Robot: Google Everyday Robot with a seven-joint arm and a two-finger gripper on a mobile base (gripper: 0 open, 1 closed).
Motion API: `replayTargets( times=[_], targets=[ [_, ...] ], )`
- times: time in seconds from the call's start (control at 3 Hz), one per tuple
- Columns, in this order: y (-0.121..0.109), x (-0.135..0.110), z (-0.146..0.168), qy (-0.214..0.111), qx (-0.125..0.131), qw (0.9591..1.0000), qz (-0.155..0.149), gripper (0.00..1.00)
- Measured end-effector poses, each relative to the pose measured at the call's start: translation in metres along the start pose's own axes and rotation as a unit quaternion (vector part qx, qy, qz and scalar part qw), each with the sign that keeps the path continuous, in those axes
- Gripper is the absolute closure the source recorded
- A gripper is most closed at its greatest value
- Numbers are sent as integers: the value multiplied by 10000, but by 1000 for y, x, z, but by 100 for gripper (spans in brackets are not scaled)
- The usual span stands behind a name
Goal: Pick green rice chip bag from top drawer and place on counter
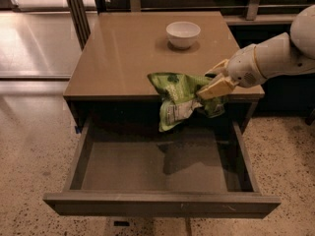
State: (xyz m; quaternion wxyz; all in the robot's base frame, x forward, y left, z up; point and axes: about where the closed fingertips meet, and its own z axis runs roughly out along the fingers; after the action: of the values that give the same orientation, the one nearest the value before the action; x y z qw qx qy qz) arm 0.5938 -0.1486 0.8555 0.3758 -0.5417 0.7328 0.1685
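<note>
The green rice chip bag [178, 98] hangs crumpled in the air at the counter's front edge, its white label patch facing down over the open top drawer [162, 168]. My gripper [212, 84] comes in from the right on a white arm and is shut on the bag's right side. The bag is clear of the drawer's flat grey bottom, which shows only its shadow. The tan-brown counter [128, 48] lies just behind the bag.
A small white bowl [183, 34] stands at the back middle of the counter. The drawer's front panel [162, 205] juts out over the speckled floor [29, 151]. Metal frame legs [76, 9] stand behind the cabinet at the left.
</note>
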Motion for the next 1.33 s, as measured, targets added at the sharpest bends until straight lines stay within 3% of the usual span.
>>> replayTargets(
  times=[0.33,0.67,1.0,1.33],
  targets=[
    [-58,-6,1,-48,534,9981,310,100],
    [-112,-14,9,56,815,9945,654,100],
    [-149,-41,10,153,1024,9917,767,100],
    [-155,-51,4,90,1102,9912,725,82]
  ],
)
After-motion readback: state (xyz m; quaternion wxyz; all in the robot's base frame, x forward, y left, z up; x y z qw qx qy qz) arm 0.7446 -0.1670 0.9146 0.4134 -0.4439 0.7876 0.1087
